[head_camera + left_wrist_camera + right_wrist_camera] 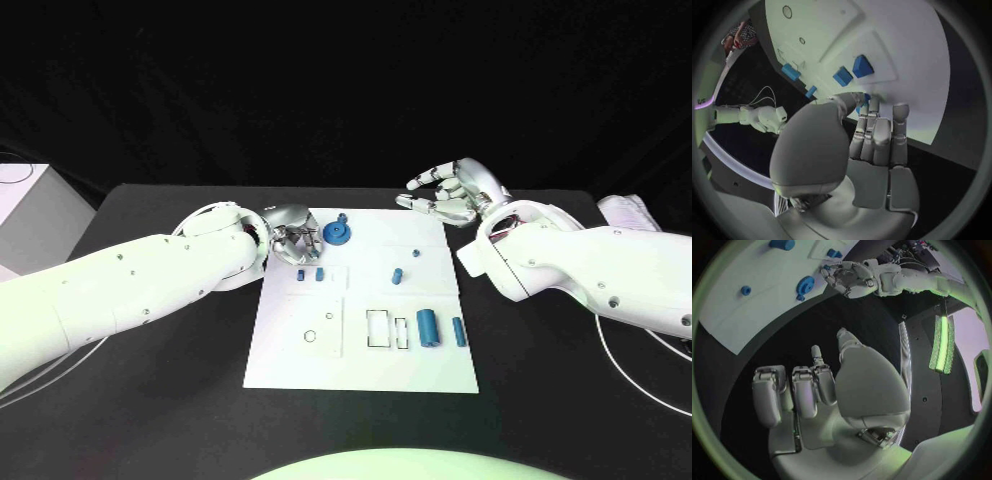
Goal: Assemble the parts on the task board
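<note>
The white task board lies in the middle of the black table. My left hand hovers low over its far left corner, fingertips above the board, and pinches a small blue part between thumb and finger. A blue gear lies just beside that hand. Two small blue blocks sit in front of its fingers. A thick blue cylinder and a thin pin lie at the board's right side. My right hand hangs beyond the far right corner with its fingers apart, holding nothing.
Two more small blue pieces stand mid-board. Outlined slots and round holes mark the near half. A white box stands at the table's left edge and a pale object at the right. Cables run along the table's right side.
</note>
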Available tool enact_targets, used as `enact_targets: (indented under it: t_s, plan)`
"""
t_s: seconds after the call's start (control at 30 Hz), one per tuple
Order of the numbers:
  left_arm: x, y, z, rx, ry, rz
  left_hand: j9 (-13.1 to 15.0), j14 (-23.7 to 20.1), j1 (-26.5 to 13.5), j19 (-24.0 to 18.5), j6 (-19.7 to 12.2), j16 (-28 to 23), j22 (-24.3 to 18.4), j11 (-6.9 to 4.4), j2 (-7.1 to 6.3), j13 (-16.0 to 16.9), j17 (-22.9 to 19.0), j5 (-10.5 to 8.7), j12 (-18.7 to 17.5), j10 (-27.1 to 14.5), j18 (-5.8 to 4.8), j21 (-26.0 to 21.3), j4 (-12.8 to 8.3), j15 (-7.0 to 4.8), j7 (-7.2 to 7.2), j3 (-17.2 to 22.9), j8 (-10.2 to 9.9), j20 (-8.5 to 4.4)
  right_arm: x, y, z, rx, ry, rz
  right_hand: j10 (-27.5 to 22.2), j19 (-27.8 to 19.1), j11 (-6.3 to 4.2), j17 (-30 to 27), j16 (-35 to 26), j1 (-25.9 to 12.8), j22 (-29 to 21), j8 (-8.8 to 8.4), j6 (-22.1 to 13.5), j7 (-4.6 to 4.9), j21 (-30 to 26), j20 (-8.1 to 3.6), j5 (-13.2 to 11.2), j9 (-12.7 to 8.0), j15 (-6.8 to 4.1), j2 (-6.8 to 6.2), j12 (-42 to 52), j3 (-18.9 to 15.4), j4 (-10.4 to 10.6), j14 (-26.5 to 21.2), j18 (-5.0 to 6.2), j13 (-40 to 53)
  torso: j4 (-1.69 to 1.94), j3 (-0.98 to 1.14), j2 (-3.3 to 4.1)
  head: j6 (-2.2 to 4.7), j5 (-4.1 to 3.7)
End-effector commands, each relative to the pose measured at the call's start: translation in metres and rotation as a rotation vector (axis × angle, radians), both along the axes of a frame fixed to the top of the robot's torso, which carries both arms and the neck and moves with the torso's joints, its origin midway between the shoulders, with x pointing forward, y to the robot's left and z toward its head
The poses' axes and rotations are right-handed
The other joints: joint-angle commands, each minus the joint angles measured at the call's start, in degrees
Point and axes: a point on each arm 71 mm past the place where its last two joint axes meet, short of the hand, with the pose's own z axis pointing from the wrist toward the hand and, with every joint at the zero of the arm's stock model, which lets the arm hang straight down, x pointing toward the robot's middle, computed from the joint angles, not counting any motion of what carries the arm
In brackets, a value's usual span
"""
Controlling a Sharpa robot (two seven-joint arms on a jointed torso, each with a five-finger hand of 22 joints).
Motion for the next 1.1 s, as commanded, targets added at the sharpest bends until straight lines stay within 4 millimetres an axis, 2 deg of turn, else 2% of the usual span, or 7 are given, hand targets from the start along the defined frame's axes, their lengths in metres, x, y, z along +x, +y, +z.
enact_targets:
  t_s: [0.03, 0.47, 0.77, 0.9, 0.97, 1.03, 1.1]
  plan:
    - [-0.002, 0.0, -0.004, 0.017, 0.009, -0.005, -0.15, -0.38, -0.64, -0.49, -0.56, -0.05, -0.09, 0.22, 0.13, 0.1, -0.11, -0.11, -0.33, 0.04, -0.37, -0.24, -0.37, 0.05, -0.01, 0.01, -0.45, 0.15, 0.0, 0.002, 0.0, -0.007, -0.005, 0.019, -0.19, 4.3, -0.1, 11.84, -0.19, 0.19, 12.82, 0.19, -0.04, -0.38, -0.13, -0.18, 0.1, 0.07, -0.26, 0.47, -0.1, -0.31, -0.07, 5.06, 0.04, 8.83, 0.0, -0.07, 0.0, 0.03, 0.04]
    - [-0.002, 0.002, -0.003, 0.007, -0.013, 0.004, -0.9, -0.57, -1.67, -0.56, -2.8, 0.04, -0.39, 0.26, -0.5, 0.49, -0.46, 0.07, -1.22, 0.31, -0.31, -0.63, -0.38, 0.13, -0.1, -0.05, -2.45, 0.21, 0.0, 0.001, 0.0, -0.007, -0.005, 0.018, -0.26, 4.27, -0.12, 11.77, -0.23, 0.22, 12.77, 0.24, -0.09, -0.39, -0.21, -0.21, 0.1, 0.08, -0.28, 0.49, -0.2, -0.41, -0.07, 5.04, 0.05, 8.73, -0.01, -0.07, 0.01, 0.05, 0.13]
    - [-0.001, 0.007, -0.003, 0.008, -0.019, 0.018, -2.35, -0.91, -2.4, -0.66, -7.29, 0.1, -0.98, 0.42, -0.85, 1.1, -1.14, 0.04, -2.47, 0.37, -0.25, -1.3, -0.5, 0.28, -1.12, -0.34, -5.62, 0.34, 0.001, -0.001, -0.001, -0.017, 0.009, 0.017, -1.06, 4.15, -0.11, 11.72, -0.27, 0.22, 12.6, 0.19, -0.26, -0.36, -0.46, -0.22, 0.1, 0.06, -0.28, 0.43, -1.11, -0.5, -0.07, 5.03, 0.12, 7.96, -0.05, -0.06, 0.05, 0.06, 0.1]
    - [-0.001, 0.01, -0.003, 0.015, -0.014, 0.027, -2.8, -1.08, -2.46, -0.68, -8.55, 0.09, -1.13, 0.48, -0.83, 1.26, -1.48, 0.06, -2.85, 0.26, -0.23, -1.48, -0.51, 0.33, -1.28, -0.73, -6.43, 0.38, 0.002, -0.002, -0.004, -0.052, 0.038, 0.039, -10.34, 3.46, -0.16, 11.21, -0.58, 1.41, 11.62, 0.27, -0.82, -0.3, -1.91, -0.22, 0.1, 0.08, -0.33, 0.62, -13.03, -0.46, -0.11, 4.86, 0.48, -1.94, -0.07, -0.07, 0.02, 0.18, -0.01]
    - [0.0, 0.013, -0.003, 0.017, -0.012, 0.033, -3.24, -1.48, -2.45, -1.03, -9.71, 0.0, -1.58, 0.66, -0.76, 1.37, -2.15, 0.09, -3.33, -0.15, -0.15, -1.87, -0.48, 0.48, -1.57, -1.29, -7.15, 0.47, 0.003, -0.002, -0.006, -0.089, 0.05, 0.062, -22.42, 2.61, -0.38, 7.23, -2.79, 5.19, 10.44, 0.59, -0.57, -0.5, -3.65, -0.47, 0.84, 0.2, -0.5, 0.79, -30.11, 1.51, -1.03, 3.57, 0.93, -15.48, -0.09, -0.09, 0.0, 0.25, -0.22]
    - [0.0, 0.017, -0.002, 0.018, -0.01, 0.04, -3.69, -2.1, -2.31, -1.56, -10.78, -0.16, -2.18, 1.02, -0.67, 1.41, -3.08, 0.15, -3.94, -1.01, -0.05, -2.41, -0.42, 0.76, -1.7, -2.12, -7.8, 0.67, 0.005, -0.002, -0.008, -0.131, 0.06, 0.09, -26.16, 2.11, -0.54, 5.93, -3.65, 8.77, 9.62, 0.7, -0.48, -0.72, -4.91, -0.72, -1.02, 0.19, -0.72, 0.27, -42.23, 5.12, -0.86, 3.24, 1.2, -25.72, -0.11, -0.1, 0.01, 0.31, -0.4]
    - [0.0, 0.024, -0.001, 0.005, -0.002, 0.059, -3.9, -2.44, -2.19, -1.9, -10.96, -0.21, -2.55, 1.41, -0.57, 1.3, -3.57, 0.19, -4.56, -2.01, 0.01, -2.76, -0.29, 1.1, -1.62, -2.68, -7.93, 0.9, 0.007, -0.003, -0.012, -0.204, 0.068, 0.138, -26.97, 1.96, -0.21, 4.99, -4.28, 10.98, 9.12, 0.87, 0.34, -0.22, -5.72, -0.85, -1.81, 0.17, -0.44, -1.82, -55.37, 11.01, -0.07, 3.17, 1.39, -37.88, -0.11, -0.1, 0.02, 0.52, -0.97]
